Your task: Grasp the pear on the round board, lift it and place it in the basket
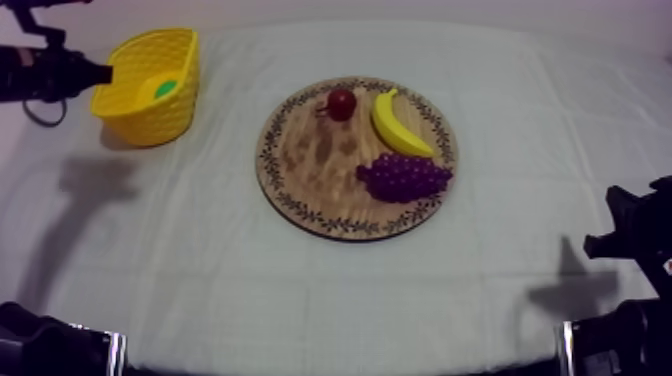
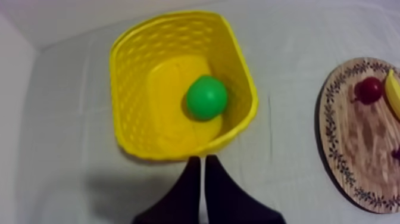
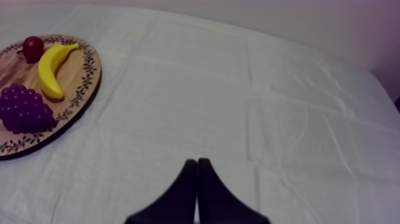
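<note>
Pear (image 2: pixel 206 98) lies inside yellow basket (image 2: pixel 134 101); left end effector (image 2: pixel 202 159) beside it and right end effector (image 3: pixel 197 162) both closed, empty.

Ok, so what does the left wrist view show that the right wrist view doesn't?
The left wrist view adds the yellow basket with the pear lying inside it, just beyond my left gripper, which is shut. The right wrist view adds the bunch of grapes and my right gripper, shut over bare cloth. Both take in the wooden board, the small red fruit and the banana.
</note>
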